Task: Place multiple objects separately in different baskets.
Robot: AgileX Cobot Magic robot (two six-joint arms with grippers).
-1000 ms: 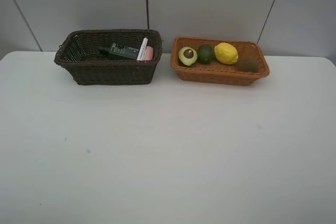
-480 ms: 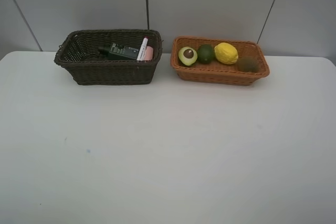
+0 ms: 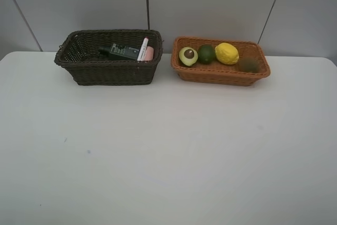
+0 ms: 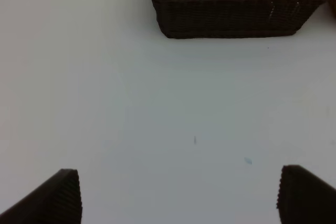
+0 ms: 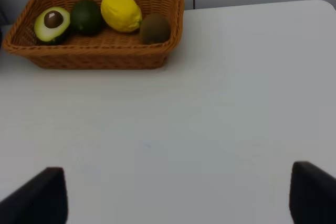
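Both my grippers are wide open w/ nothing in them. My left gripper (image 4: 178, 195) hangs over bare white table (image 3: 168, 151), fingertips (image 4: 60, 195) spread far apart at the frame edges; dark brown basket (image 4: 231, 17) sits well ahead of it. My right gripper (image 5: 178, 198) is same deal, jaws spread wide, empty, over bare table, w/ the orange-tan basket (image 5: 100, 56) well ahead. Neither gripper shows in the high view.

Both baskets sit along the table's far edge, side by side, close but apart. Dark brown basket (image 3: 108, 59) is toward the far-left corner, orange-tan basket (image 3: 221, 72) right of center.

In the brown one, all bunched at its right end: dark green bottle (image 3: 122, 52) lying flat, white marker (image 3: 143, 49) leaning near the front wall, pink bottle (image 3: 150, 54) just beside the marker, mostly hidden. Left half of that basket is too dark to tell what's in it; can't make out an eraser.

In the orange one, a row along its length: halved avocado (image 3: 188, 56) at the left end, cut face and pit up, touching the green lime (image 3: 206, 54); yellow lemon (image 3: 227, 53) next, just beside the lime; brown kiwi (image 3: 248, 65) toward the right end, near the front wall. Right wrist view shows same order: avocado (image 5: 52, 23), lime (image 5: 86, 17), lemon (image 5: 121, 12), kiwi (image 5: 155, 28), lemon and kiwi about touching.
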